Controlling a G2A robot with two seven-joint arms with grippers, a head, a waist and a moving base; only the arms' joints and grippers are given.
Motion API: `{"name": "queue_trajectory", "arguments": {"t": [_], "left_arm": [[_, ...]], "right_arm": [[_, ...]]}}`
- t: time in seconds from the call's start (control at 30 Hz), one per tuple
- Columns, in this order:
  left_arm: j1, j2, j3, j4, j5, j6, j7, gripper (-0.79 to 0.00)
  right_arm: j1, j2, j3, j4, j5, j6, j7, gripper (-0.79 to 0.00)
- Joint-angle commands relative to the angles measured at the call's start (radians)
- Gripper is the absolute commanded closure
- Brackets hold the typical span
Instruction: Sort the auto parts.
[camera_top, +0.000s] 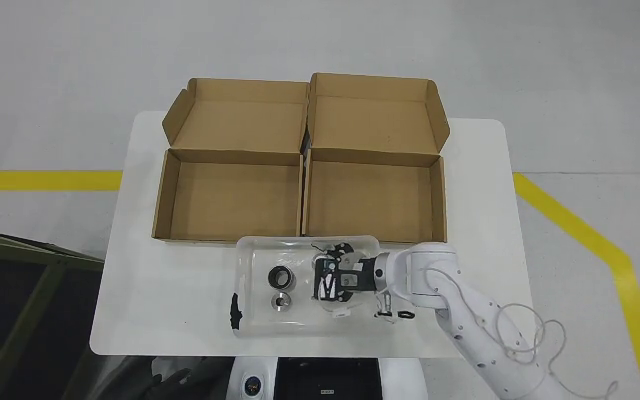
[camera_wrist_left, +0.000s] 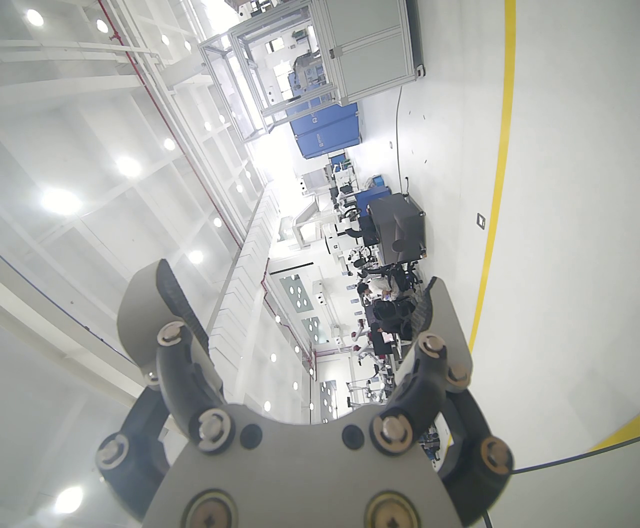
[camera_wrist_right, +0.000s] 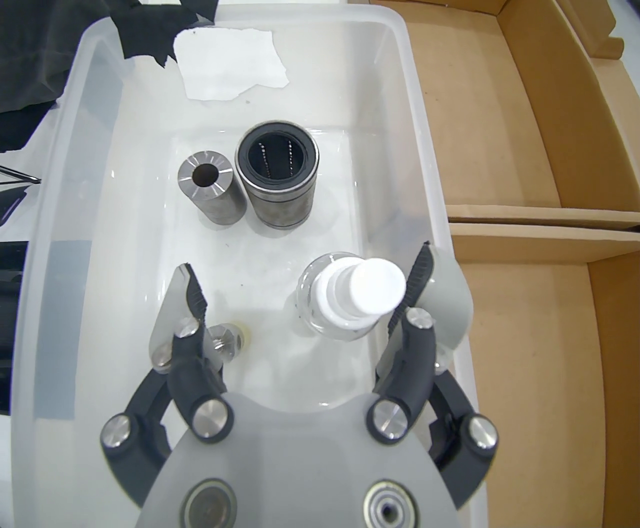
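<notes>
My right gripper (camera_wrist_right: 306, 280) hangs open inside a clear plastic bin (camera_wrist_right: 415, 125), also the bin (camera_top: 250, 250) at the table's front in the top view. A clear bottle with a white cap (camera_wrist_right: 357, 295) stands between the fingers, close to one finger (camera_wrist_right: 419, 280). A small metal fitting (camera_wrist_right: 227, 342) lies by the other finger. Farther in stand a grey steel sleeve (camera_wrist_right: 210, 187) and a black-lined linear bearing (camera_wrist_right: 277, 175), seen from above as the bearing (camera_top: 280, 277) and sleeve (camera_top: 280, 301). My left gripper (camera_wrist_left: 300, 295) is open and empty, pointing about level across a hall.
Two open cardboard boxes (camera_top: 230, 195) (camera_top: 375, 200) sit side by side behind the bin, lids folded back. One box wall (camera_wrist_right: 545, 125) runs right beside the bin. A torn white paper scrap (camera_wrist_right: 230, 62) and black tape (camera_wrist_right: 150, 30) lie at the bin's far end.
</notes>
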Motion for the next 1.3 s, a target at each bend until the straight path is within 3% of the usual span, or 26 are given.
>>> {"name": "queue_trajectory", "arguments": {"t": [0.0,0.1,0.27,0.37,0.4,0.83,1.27], "left_arm": [[0.0,0.0,0.0,0.0,0.0,0.0,0.0,-0.785],[0.0,0.0,0.0,0.0,0.0,0.0,0.0,-0.785],[0.0,0.0,0.0,0.0,0.0,0.0,0.0,-0.785],[0.0,0.0,0.0,0.0,0.0,0.0,0.0,-0.785],[0.0,0.0,0.0,0.0,0.0,0.0,0.0,-0.785],[0.0,0.0,0.0,0.0,0.0,0.0,0.0,-0.785],[0.0,0.0,0.0,0.0,0.0,0.0,0.0,-0.785]], "right_arm": [[0.004,0.0,-0.001,0.009,0.004,0.002,-0.003,-0.536],[0.013,0.001,0.0,0.025,0.009,0.01,-0.008,-0.391],[0.024,0.002,-0.001,0.044,0.02,0.012,-0.018,-0.308],[0.031,0.003,0.0,0.053,0.03,0.009,-0.03,-0.108],[0.034,0.004,-0.001,0.052,0.032,0.001,-0.037,0.0],[0.008,0.03,0.05,-0.021,0.111,-0.118,-0.2,0.0],[0.0,0.087,0.114,-0.069,0.248,-0.118,-0.539,0.0]]}}
